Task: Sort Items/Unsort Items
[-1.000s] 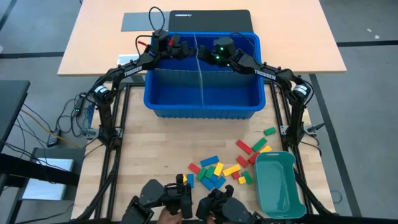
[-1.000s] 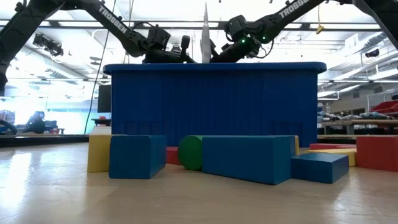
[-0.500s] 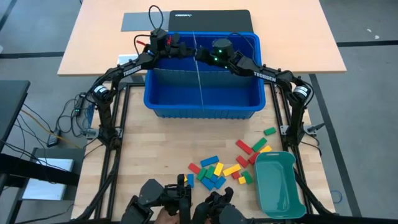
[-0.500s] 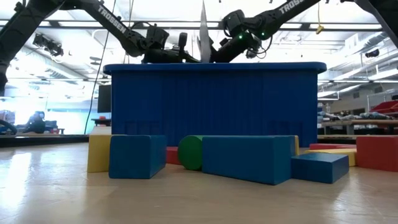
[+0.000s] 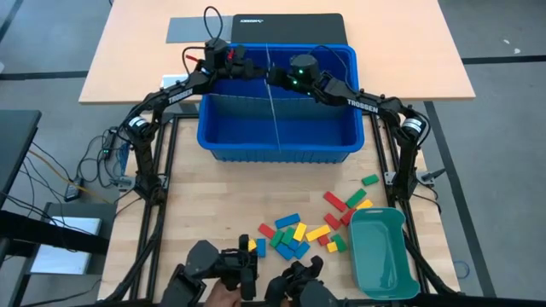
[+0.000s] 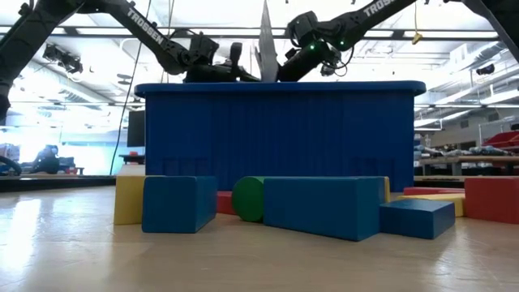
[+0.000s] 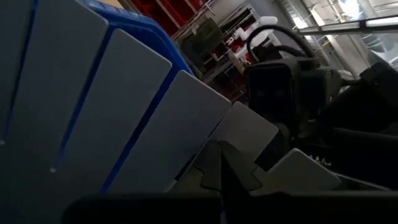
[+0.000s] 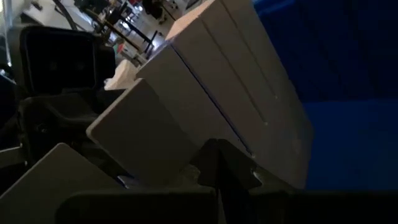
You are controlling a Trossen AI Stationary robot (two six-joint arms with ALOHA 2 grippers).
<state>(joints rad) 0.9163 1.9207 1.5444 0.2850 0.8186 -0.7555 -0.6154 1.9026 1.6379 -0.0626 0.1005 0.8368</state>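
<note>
1. Left gripper (image 5: pixel 248 68) and right gripper (image 5: pixel 275 75) both over the far end of the blue bin (image 5: pixel 277 152), meeting at the top edge of the grey divider (image 5: pixel 275 111); both pinched shut on that divider sheet, one from each side; wrist views show the slotted grey panels right at the fingers.
2. Blocks (image 5: pixel 299 234) all lie loose on the table, near side of the bin, in a mixed heap of red, yellow, green and blue; one green block (image 5: pixel 369 180) sits apart, nearer the bin; none is held.
3. Teal tray (image 5: pixel 381 254) just beside the heap; looks to hold nothing.
4. Bin compartments show no blocks from above.
5. Judgement: sorting of blocks not begun, or the unsorting already done; the step in hand is handling the divider, lifting out or seating, cannot tell which.
</note>
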